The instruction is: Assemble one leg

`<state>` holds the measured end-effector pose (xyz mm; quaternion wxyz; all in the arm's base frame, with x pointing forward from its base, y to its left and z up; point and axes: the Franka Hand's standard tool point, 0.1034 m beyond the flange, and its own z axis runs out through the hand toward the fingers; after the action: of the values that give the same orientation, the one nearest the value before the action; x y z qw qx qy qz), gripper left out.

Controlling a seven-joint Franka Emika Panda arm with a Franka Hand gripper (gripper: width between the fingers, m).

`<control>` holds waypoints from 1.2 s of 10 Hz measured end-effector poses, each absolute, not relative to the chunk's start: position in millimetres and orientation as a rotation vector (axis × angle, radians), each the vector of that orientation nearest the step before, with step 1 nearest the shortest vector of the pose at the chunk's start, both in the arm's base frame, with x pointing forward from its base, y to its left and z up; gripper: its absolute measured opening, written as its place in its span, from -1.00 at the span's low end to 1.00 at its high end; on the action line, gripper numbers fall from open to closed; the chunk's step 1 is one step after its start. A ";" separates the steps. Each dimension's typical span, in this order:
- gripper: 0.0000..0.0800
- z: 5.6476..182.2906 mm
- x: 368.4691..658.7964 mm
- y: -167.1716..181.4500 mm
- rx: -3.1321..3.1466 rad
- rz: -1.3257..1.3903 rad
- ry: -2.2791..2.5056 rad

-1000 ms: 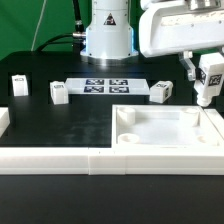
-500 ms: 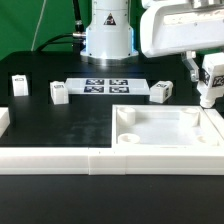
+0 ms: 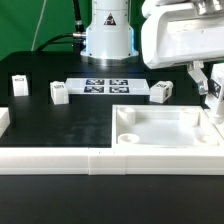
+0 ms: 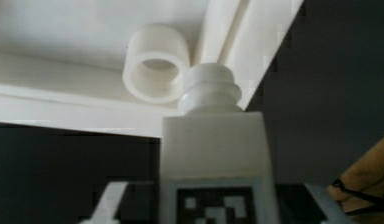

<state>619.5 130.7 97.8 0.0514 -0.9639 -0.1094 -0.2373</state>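
Your end effector (image 3: 211, 88) is clamped on the leg (image 4: 215, 150). The wrist view has that white block dead centre, square tag facing the camera, gripped so it cannot drop. Out front of the block you see its ribbed peg (image 4: 207, 86), aimed at the white panel (image 3: 165, 128). The peg tip sits just beside a raised round corner hole (image 4: 157, 66), over the panel's rim. Whether tip and rim are touching, you cannot tell from here.

In the exterior view, the held leg hangs at the far right edge of the picture, above the panel's right-hand side and half cut off by the frame. The arm's white wrist housing fills the corner above it.

The panel lies flat on the black desk (image 3: 60, 125), raised lip all round. Behind it, three spare legs stand apart from one another:
- one (image 3: 161, 91) just behind the panel;
- one (image 3: 58, 93) further to the exterior view's left;
- one (image 3: 19, 85) out near the left edge.

Between the first two lies the marker board (image 3: 105, 85), flat on the desk. A long white rail (image 3: 70, 160) runs across the front.
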 end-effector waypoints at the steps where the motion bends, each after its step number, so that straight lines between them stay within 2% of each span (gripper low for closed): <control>1: -0.28 96.9 626.6 126.6 -2.934 -0.734 -0.361; 4: -0.28 84.7 628.3 108.8 -2.942 -0.777 -0.370; 10: -0.28 76.8 629.4 113.8 -2.926 -0.831 -0.372; 12: -0.28 68.5 627.6 113.1 -2.924 -0.841 -0.366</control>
<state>627.6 113.1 68.5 0.0385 -0.9534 -0.1194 -0.2743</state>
